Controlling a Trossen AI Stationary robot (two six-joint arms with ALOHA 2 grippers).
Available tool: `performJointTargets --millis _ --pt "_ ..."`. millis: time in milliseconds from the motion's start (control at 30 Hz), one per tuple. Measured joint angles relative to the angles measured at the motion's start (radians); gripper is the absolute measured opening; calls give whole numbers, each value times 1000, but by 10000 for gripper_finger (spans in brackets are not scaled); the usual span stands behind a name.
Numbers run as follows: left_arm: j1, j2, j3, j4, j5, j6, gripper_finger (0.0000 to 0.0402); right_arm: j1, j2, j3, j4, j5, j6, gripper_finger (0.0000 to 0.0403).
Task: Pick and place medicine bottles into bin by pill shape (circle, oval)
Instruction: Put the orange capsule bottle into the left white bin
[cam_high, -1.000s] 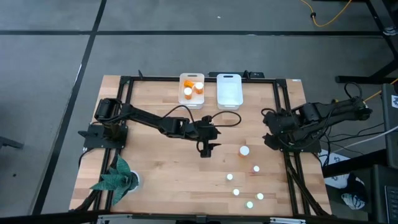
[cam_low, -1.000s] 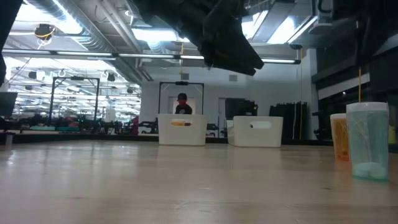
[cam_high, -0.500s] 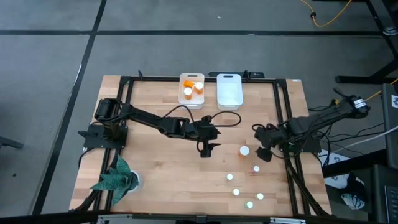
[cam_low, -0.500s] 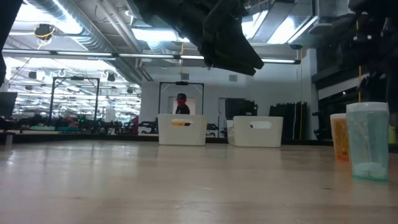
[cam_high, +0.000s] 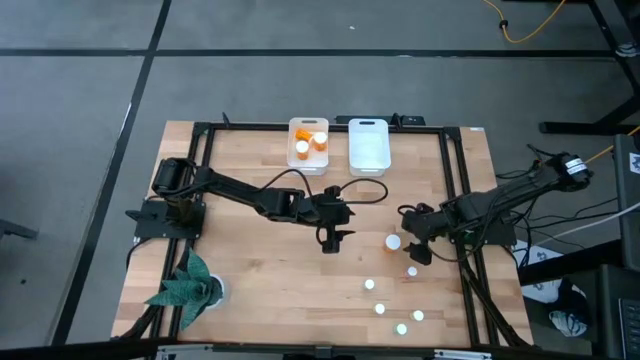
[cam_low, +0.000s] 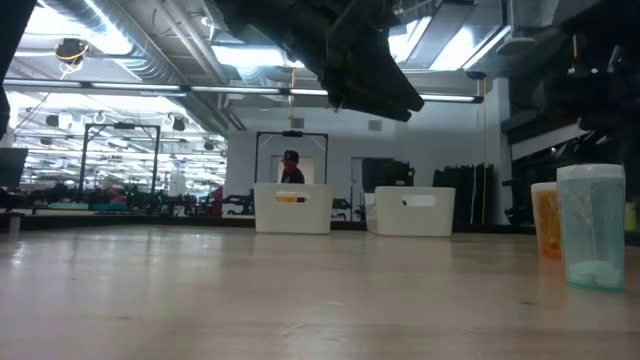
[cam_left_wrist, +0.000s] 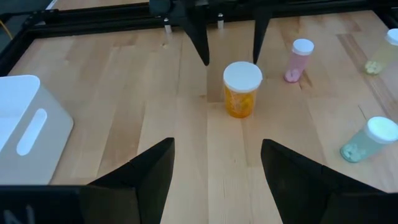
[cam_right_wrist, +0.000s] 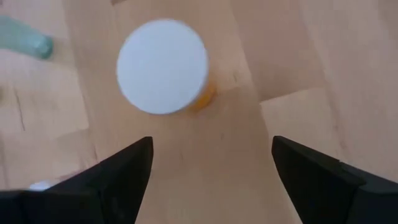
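An orange bottle with a white cap (cam_high: 394, 241) stands upright on the table right of centre; it also shows in the left wrist view (cam_left_wrist: 242, 89) and in the right wrist view (cam_right_wrist: 163, 65). My right gripper (cam_high: 409, 238) is open just to the right of it and touches nothing; in its own view the two fingers spread wide (cam_right_wrist: 211, 152). My left gripper (cam_high: 333, 241) is open and empty at the table's middle, its fingers pointing toward the bottle (cam_left_wrist: 217, 155). Several small bottles (cam_high: 380, 308) stand near the front right.
Two white bins stand at the far edge: the left one (cam_high: 308, 158) holds orange bottles, the right one (cam_high: 368, 160) shows nothing inside. A pink small bottle (cam_left_wrist: 298, 59) and a pale green one (cam_left_wrist: 367, 138) stand near the orange bottle. A green leafy thing (cam_high: 185, 285) lies at the front left corner.
My right gripper has come down, toward the front and slightly left, beside the orange bottle. The bottle has stayed where it was.
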Motion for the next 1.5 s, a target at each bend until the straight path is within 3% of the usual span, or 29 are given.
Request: performJointTargets --millis 433,633,967,1367,1500 --pt "0 0 0 -9 0 0 231 -1 214 0 247 6 -125 330" --pt "0 0 0 -8 0 1 231 -17 221 0 258 76 -137 330" --pt "0 0 0 -8 0 1 231 -28 221 0 257 62 -181 330" --pt "0 0 0 -8 0 1 231 -32 221 0 277 262 -233 330" --pt "0 0 0 -8 0 1 231 -57 220 0 328 277 -262 330"
